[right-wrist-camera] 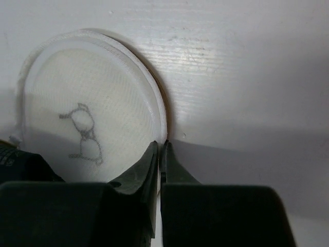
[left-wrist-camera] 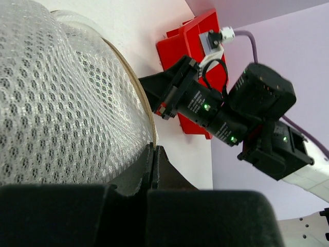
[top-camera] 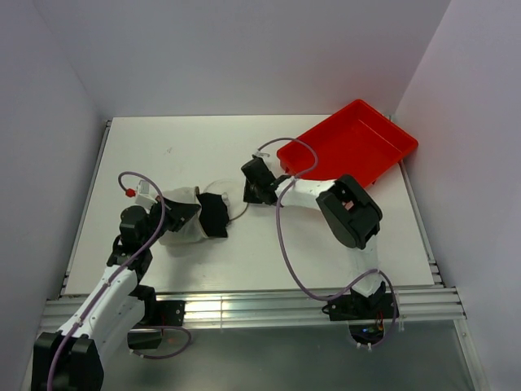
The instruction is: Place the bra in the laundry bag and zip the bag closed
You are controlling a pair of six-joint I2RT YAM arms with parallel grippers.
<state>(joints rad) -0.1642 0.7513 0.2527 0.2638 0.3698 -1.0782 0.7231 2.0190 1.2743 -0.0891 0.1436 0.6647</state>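
Lying on its side on the white counter (top-camera: pixel 163 147), the small drum-shaped laundry bag (left-wrist-camera: pixel 61 103) of translucent white mesh sits in front of the left arm. Its round flat lid (right-wrist-camera: pixel 87 113) is flopped open onto the counter on the side nearer the right arm. A small dark printed mark (right-wrist-camera: pixel 82 134) shows on the lid's face, and a raised white rim runs round its edge. The left fingers (left-wrist-camera: pixel 136 177) are pressed together on the bag's edge, at the point where the beige zip band runs down to their tips, with mesh bulging beside them. The right fingers (right-wrist-camera: pixel 139 175) are also together, their tips right at the lid's rim on the side away from the bag's body; whether they pinch the rim or a zip pull cannot be told. A red rectangular plastic tray (top-camera: pixel 358 142) lies well apart from the bag, beyond the right arm's wrist, at the counter's far corner. What the bag holds cannot be made out through the mesh.
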